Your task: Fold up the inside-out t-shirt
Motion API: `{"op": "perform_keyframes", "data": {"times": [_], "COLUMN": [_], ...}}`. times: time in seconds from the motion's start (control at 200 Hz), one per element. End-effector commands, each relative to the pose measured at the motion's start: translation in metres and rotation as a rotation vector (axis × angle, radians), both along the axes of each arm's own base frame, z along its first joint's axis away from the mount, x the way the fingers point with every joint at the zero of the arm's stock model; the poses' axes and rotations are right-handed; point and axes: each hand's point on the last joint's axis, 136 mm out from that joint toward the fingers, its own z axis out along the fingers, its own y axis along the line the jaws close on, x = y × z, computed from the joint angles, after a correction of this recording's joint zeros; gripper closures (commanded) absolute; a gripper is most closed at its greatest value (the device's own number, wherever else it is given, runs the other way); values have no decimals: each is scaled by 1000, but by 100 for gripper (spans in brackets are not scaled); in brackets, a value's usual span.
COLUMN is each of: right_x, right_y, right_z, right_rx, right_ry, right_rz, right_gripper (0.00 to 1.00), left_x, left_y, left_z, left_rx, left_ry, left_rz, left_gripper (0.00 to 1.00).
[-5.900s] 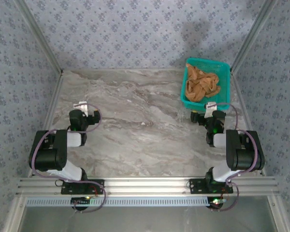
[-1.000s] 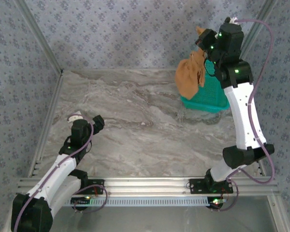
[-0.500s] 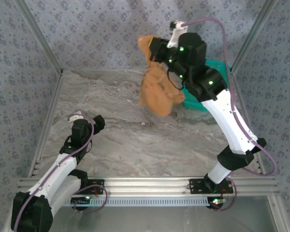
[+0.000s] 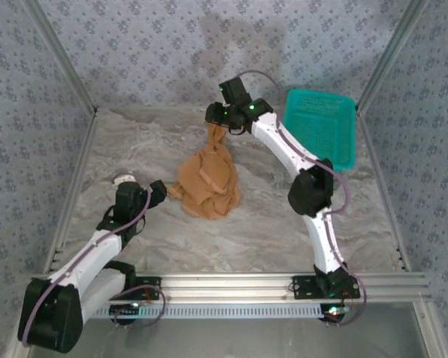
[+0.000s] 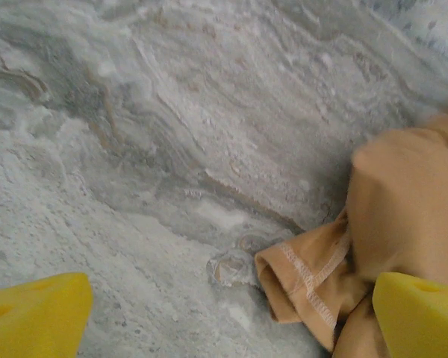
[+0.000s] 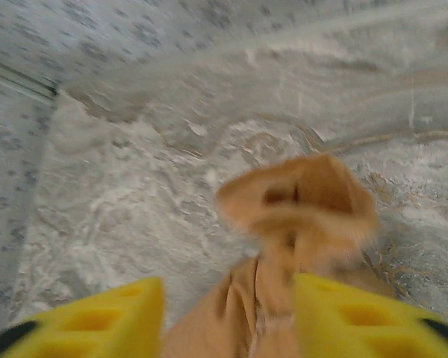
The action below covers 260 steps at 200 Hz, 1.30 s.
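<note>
One second is all it takes for the inside-out t-shirt to leave the teal basket and reach the middle of the marble table. A moment ago it hung bunched under the right gripper over the table, left of the basket. Now most of it sits in a crumpled heap on the table, with one thin strand rising to that gripper at the far side.

In the right wrist view you see the yellow fingers parted, with blurred tan cloth between them. The claw is letting go, though you cannot tell whether a fold is still snagged.

Your left gripper has come in close. It hovers just beside the heap's left edge, fingers spread wide and holding nothing. Its wrist camera shows a stitched hem lying on the marble right ahead.

For the task, this means the fetching is done and the shirt is within reach of both arms. It is still a lump, so it probably needs spreading flat before any fold.
</note>
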Motion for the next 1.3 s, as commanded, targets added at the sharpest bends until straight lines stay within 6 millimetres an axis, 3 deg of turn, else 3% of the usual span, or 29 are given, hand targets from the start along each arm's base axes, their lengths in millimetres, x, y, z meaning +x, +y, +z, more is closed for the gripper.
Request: {"op": "perform_keyframes", "data": {"times": [0.0, 0.07, 0.155, 0.33, 0.44, 0.63, 0.775, 0.964, 1.009, 1.084, 1.189, 1.294], "right_x": [-24, -36, -54, -94, -113, -134, -139, -133, -131, -129, -126, -124], "right_y": [-38, -51, -60, -68, -60, -30, -9, -6, -6, -7, -13, -22], "right_z": [18, 13, 2, -43, -70, -109, -133, -164, -168, -168, -150, -113], "right_rx": [-11, -73, -83, 0, 43, 61, 52, 37, 39, 48, 64, 76], "right_ry": [145, 146, 140, 163, 211, 293, 343, 409, 416, 421, 397, 354], "right_rz": [-9, 12, 23, 112, 152, 220, 234, 184, 178, 171, 169, 183], "right_gripper": [39, 38, 38, 42, 41, 41, 41, 42, 46, 67, 91, 99], "left_x": [12, 10, 3, 5, 16, 41, 54, 64, 66, 69, 71, 71], "left_y": [-33, -53, -78, -116, -120, -123, -132, -131, -130, -128, -123, -105], "left_z": [20, 21, 17, 9, -4, -23, -30, -34, -36, -38, -27, -2], "left_rx": [-53, -61, -44, -107, -127, -128, -165, -164, -161, -166, -171, -136], "left_ry": [-39, 19, 78, 118, 145, 197, 195, 190, 198, 209, 206, 196], "left_rz": [-157, -229, -299, -376, -347, -290, -284, -254, -250, -247, -248, -220], "left_gripper": [16, 21, 21, 25, 29, 36, 44, 56, 63, 81, 100, 100]}}
